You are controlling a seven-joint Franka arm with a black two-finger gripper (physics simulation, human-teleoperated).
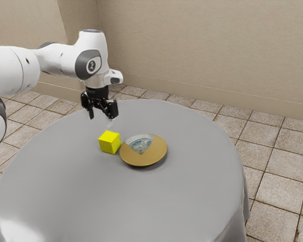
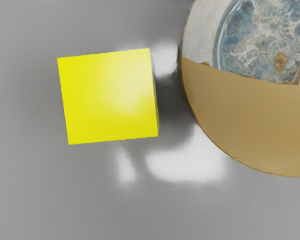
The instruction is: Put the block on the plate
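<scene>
black, the claw (image 1: 101, 115) hangs with its two fingers apart. below it, the yellow block (image 1: 109, 142) sits flat on the grey counter (image 1: 65, 191). farther from the claw, just beside the block, lies the tan plate (image 1: 150, 156), partly patterned in blue.

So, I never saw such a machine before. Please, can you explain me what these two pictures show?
The machine is one white robot arm ending in a black pincer. The exterior view comes from a camera at the arm's side; the wrist view, from one on its hand, looking down. On the grey table, a yellow block lies beside a tan plate with a patterned part, not touching it. The pincer is open and holds nothing.
</scene>
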